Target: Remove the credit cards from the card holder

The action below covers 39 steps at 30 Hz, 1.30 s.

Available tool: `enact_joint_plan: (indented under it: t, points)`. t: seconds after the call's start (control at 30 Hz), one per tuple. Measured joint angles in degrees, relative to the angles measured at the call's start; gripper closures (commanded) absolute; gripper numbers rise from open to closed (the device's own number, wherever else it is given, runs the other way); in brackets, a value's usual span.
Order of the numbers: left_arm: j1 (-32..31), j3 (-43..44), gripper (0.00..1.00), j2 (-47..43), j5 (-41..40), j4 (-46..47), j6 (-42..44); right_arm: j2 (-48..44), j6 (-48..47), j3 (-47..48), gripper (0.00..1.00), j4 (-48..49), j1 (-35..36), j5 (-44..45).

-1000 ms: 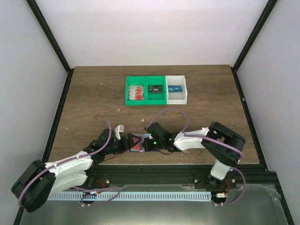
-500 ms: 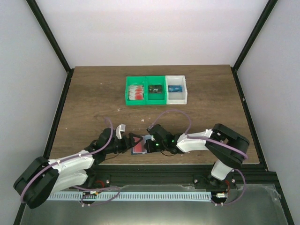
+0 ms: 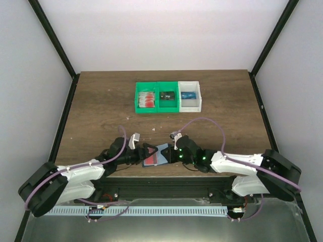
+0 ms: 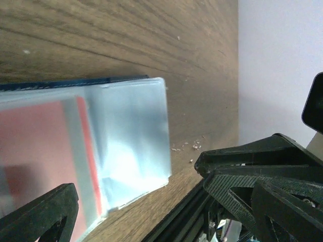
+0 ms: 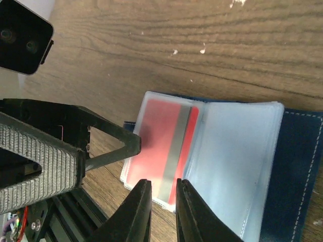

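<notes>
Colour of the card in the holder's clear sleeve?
Card is red, grey stripe; best in right wrist view.

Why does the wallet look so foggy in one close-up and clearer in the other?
Left wrist view: the card holder is blurred, seemingly too near the lens, with a pale sheen on its clear sleeve. Right wrist view: it and the table grain look crisp; only the right gripper is soft.
</notes>
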Motion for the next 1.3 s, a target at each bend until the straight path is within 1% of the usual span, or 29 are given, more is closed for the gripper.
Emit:
enact_joint_plan:
  t: [0.13,0.23,0.33,0.53,0.67,0.73,0.93,1.3]
  points:
    - [-1.14,3.23,0.03,-2.80,-2.05,-4.63,1.38,-2.14,-0.57,-0.50,0.85,-0.13,0.00,0.59]
    - [-1.18,4.74,0.03,-6.54,-4.59,-7.26,1.55,-0.42,-0.70,0.26,0.84,-0.61,0.00,-0.39]
    - [-1.18,3.52,0.03,-8.33,-5.53,-7.48,0.35,2.69,-0.63,1.38,0.84,-0.48,0.00,-2.51]
    - [-1.16,1.25,0.02,-7.96,-5.60,-8.50,-1.49,8.70,-0.66,4.44,0.85,-0.48,0.00,-6.16]
    - [-0.85,0.46,0.02,-7.93,-5.51,-7.54,-2.60,13.22,-0.59,7.65,0.88,-0.68,0.00,-7.41]
    - [-0.74,-0.07,0.02,-7.78,-5.42,-7.21,-2.99,13.94,-0.52,7.98,0.90,-1.11,0.00,-7.04]
    - [-0.61,-0.20,0.02,-6.29,-4.81,-6.47,-3.10,16.79,-0.42,8.46,0.92,-3.52,0.00,-5.42]
    - [-0.61,-0.20,0.02,-6.08,-5.07,-8.24,-2.40,19.02,0.17,8.46,0.98,-1.90,0.00,-5.90]
